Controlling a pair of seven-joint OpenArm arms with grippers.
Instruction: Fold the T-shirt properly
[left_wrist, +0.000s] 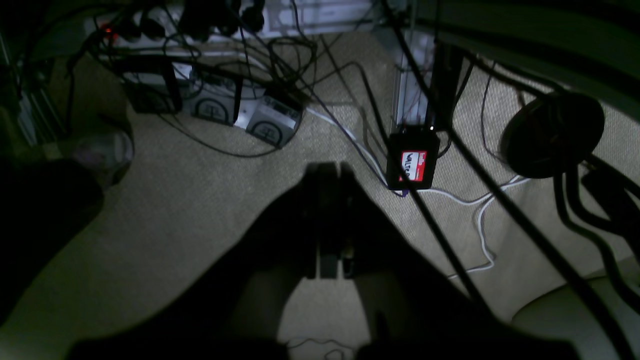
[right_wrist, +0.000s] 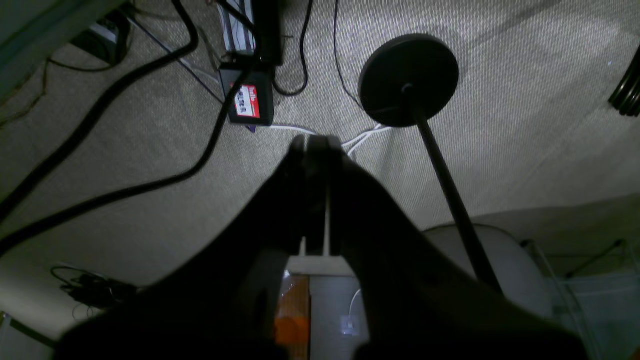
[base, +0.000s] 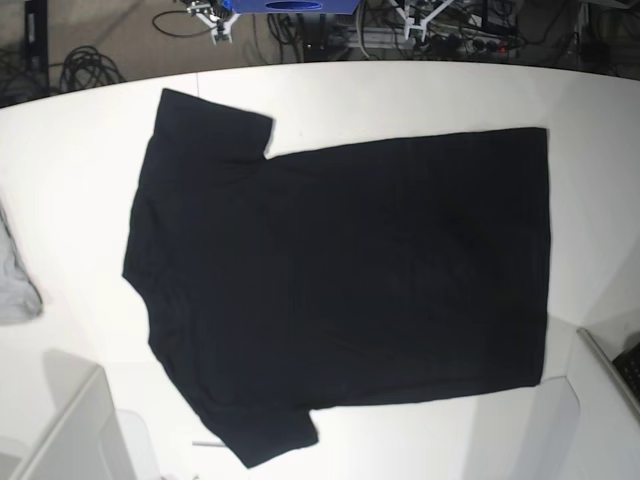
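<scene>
Base view: the T-shirt (base: 340, 280), a plain matte black cloth, lies spread flat on the smooth white table (base: 90, 140), collar end toward the view's left, hem toward its right, both short sleeves splayed, with a crumpled light grey cloth (base: 15, 285) at the table's left edge, apart from it. Both grippers' tips appear here at the top edge. Wrist views: the left gripper (left_wrist: 327, 172) and right gripper (right_wrist: 315, 145), dark silhouettes with fingers pressed together on nothing, hang over woven beige carpet (left_wrist: 190, 210) strewn with black cables (right_wrist: 100, 110), a red-labelled black box (left_wrist: 413, 165), and a round black stand base (right_wrist: 407, 75).
</scene>
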